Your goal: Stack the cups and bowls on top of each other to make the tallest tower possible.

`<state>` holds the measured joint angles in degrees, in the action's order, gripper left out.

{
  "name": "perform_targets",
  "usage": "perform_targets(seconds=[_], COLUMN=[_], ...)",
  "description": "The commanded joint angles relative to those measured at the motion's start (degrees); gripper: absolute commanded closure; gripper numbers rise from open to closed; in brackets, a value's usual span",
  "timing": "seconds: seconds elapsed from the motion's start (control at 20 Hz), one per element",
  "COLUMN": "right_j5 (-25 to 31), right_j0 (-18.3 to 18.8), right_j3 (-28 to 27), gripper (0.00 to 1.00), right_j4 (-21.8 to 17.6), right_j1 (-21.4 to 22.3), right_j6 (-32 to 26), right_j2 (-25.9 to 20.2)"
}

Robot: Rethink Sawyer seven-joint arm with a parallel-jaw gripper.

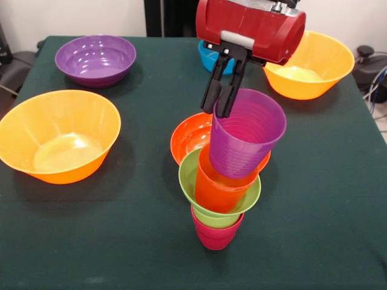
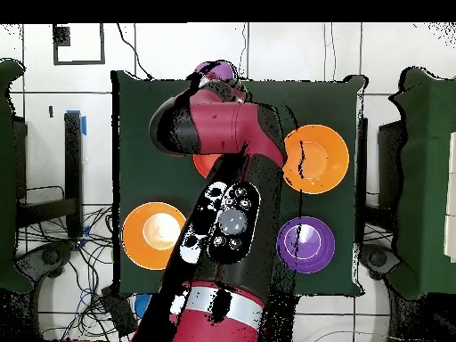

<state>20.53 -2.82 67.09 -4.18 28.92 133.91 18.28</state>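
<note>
The tower stands at the table's near middle: a crimson cup at the bottom, a lime green bowl on it, an orange-red cup in that, and a purple cup on top, tilted. My gripper comes down from above with its black fingers close together over the purple cup's left rim, shut on it. In the overhead view the arm hides the tower; only the purple cup peeks out.
A red-orange bowl sits right behind the tower. A large orange bowl stands at the left, another at the far right, a purple bowl at the far left, and a small blue bowl behind the gripper.
</note>
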Motion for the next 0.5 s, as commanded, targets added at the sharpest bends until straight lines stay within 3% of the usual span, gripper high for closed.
perform_targets(seconds=[0.05,0.5], right_j5=[-2.85,-3.15], right_j0=[-1.08,-1.33], right_j3=[5.58,4.44], gripper=[1.00,1.00], right_j4=[-0.92,-0.36], right_j1=[-0.71,-1.52], right_j6=[6.03,6.41], right_j2=[-2.62,-2.05])
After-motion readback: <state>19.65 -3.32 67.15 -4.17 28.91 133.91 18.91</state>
